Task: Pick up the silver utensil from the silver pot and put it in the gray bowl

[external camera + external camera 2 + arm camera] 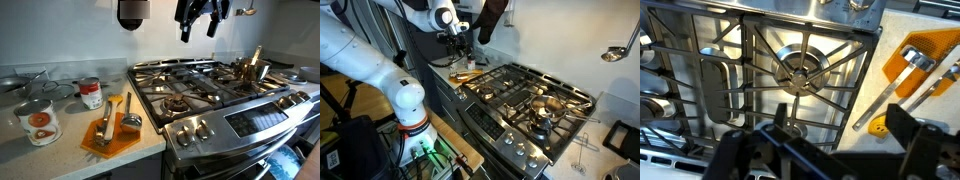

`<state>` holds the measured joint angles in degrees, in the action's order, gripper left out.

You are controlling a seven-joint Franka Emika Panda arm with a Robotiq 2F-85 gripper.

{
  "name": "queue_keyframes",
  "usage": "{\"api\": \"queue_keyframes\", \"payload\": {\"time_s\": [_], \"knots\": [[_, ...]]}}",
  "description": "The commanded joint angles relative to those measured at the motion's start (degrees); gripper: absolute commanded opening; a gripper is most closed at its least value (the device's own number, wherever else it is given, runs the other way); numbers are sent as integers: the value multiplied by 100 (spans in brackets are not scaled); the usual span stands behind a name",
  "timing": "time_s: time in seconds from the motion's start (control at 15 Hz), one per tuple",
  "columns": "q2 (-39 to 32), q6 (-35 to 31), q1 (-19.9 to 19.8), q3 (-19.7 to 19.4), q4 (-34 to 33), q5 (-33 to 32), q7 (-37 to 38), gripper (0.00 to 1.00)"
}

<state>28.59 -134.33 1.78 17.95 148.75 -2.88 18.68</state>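
Stove (200, 85) and counter (60, 140) fill an exterior view: cans (40, 122), an orange board (108, 135), and, at the stove's far corner, the pot (250, 70) holding the silver utensil (257, 54). The fingers (186, 30) hang apart, empty, well away from it. Wrist view: the fingers (740, 155) are spread above a burner (800, 68).

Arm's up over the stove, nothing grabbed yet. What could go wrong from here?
1. The gripper hangs open above the stove grates, away from the pot; a low traverse may snag them.
2. The silver utensils on the orange board could be mistaken for the target.
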Motion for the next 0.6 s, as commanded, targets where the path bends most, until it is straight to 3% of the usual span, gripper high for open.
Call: {"api": "queue_keyframes", "payload": {"time_s": [0.0,0.27,0.53], "knots": [[-16,21,124,-123,-11,-83,57,100],[153,-212,29,-429,129,-11,-50,100],[692,-411,-384,-906,484,-141,57,100]]}}
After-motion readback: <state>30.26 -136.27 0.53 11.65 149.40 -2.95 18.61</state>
